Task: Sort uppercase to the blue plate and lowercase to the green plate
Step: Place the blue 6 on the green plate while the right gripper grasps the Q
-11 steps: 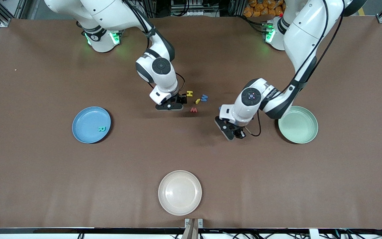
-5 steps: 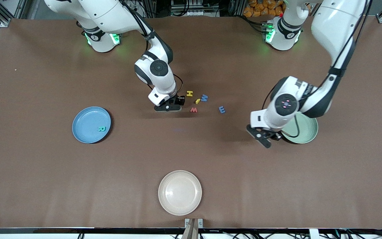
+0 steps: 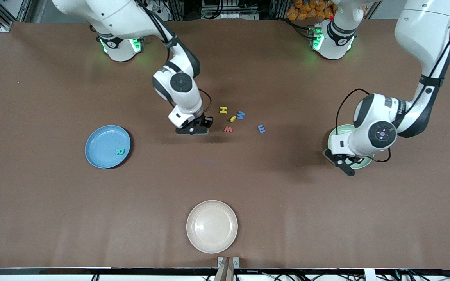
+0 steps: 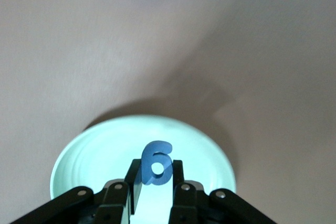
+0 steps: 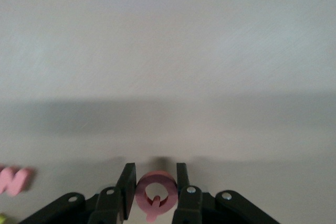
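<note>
Right claw [image 5: 153,182]: clenched on the round red foam letter [image 5: 155,198], low at the brown surface [image 3: 53,203]; lift straight, then carry to the sky-blue round plate [image 3: 100,150].
Left claw [image 4: 152,182]: grips the small blue foam g [image 4: 156,163] over the pale mint-green plate [image 4: 94,156]; lower before letting go.
Near the blue plate: teal foam R [image 3: 119,152] lies in it.
Loose letters: yellow foam H [image 3: 223,110], blue foam W [image 3: 240,114], red foam w [image 3: 228,129], blue E-like foam letter [image 3: 261,128] between the plates, none blocking the way.
Idle: cream-white plate [image 3: 211,226].

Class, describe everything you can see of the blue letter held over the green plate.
The blue g is a small, thick letter that looks like matte foam, with one round hole in its loop and a curled tail. In the left wrist view it reads like a 6. It stands upright, pinched on both sides by the fingers of the left hand, which is shut on it. It hangs over the green plate, touching nothing else.
</note>
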`<action>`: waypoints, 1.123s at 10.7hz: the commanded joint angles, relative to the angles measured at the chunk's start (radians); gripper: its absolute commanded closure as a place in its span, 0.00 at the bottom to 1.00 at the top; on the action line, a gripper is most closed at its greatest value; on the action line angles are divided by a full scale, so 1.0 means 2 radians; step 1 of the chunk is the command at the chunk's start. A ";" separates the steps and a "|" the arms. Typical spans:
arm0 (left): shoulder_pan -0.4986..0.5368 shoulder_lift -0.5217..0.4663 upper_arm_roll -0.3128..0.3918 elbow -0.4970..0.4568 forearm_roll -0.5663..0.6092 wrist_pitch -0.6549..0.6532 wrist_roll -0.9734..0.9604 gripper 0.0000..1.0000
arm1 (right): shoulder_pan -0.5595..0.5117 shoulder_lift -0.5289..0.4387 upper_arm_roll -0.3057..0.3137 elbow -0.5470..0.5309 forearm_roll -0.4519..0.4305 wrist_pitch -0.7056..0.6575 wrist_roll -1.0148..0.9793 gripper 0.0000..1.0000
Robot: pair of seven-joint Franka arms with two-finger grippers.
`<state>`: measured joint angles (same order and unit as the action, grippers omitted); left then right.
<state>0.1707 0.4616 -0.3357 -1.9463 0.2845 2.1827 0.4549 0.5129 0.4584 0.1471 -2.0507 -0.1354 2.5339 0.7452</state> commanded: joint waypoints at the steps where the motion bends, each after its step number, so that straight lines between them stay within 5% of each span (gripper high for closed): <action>1: 0.015 -0.011 -0.001 -0.025 -0.013 -0.005 0.016 0.87 | -0.090 -0.056 0.011 -0.012 -0.003 -0.073 -0.121 1.00; 7: 0.027 -0.021 -0.001 -0.039 -0.023 -0.005 0.007 0.61 | -0.277 -0.050 0.001 -0.012 -0.004 -0.093 -0.418 1.00; 8: 0.025 -0.022 -0.001 -0.035 -0.023 -0.005 0.008 0.58 | -0.287 -0.050 0.001 -0.015 -0.004 -0.094 -0.422 0.83; 9: 0.023 -0.022 -0.002 -0.032 -0.023 -0.005 0.003 0.54 | -0.286 -0.050 0.001 -0.015 -0.004 -0.097 -0.422 0.01; 12: 0.017 -0.024 -0.009 -0.032 -0.024 -0.005 -0.041 0.52 | -0.270 -0.071 0.002 0.001 -0.003 -0.134 -0.393 0.00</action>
<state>0.2111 0.4397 -0.3431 -1.9998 0.2668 2.1823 0.4133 -0.0465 0.3594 0.1443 -2.0593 -0.1357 2.3167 -0.0824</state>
